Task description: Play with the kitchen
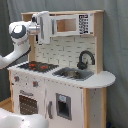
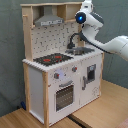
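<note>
The kitchen is a tall white and light-wood toy with a red-ringed hob, a sink, a black faucet, an oven door and a microwave up top. In the first exterior view my gripper is at the microwave's white door. In the second exterior view the arm's wrist covers the kitchen's upper right corner, and the microwave is hidden behind it.
A grey curtain hangs behind the kitchen, which stands on a wooden floor. The arm reaches in from the second exterior view's right, passing above the sink. A hood and pegboard back sit above the hob.
</note>
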`<act>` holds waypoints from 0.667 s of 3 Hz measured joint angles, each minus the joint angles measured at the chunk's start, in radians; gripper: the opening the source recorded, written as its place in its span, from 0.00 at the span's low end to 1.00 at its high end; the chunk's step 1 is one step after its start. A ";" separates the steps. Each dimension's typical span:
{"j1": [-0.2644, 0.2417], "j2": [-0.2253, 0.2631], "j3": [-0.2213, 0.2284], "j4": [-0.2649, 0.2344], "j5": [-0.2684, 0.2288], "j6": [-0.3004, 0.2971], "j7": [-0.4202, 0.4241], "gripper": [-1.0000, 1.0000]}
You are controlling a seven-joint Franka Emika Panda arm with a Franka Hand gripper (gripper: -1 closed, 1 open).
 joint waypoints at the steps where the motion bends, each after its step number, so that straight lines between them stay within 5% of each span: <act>1: 0.066 0.000 -0.028 -0.064 0.000 0.039 -0.007 0.00; 2: 0.099 0.000 -0.024 -0.079 0.001 0.078 -0.008 0.00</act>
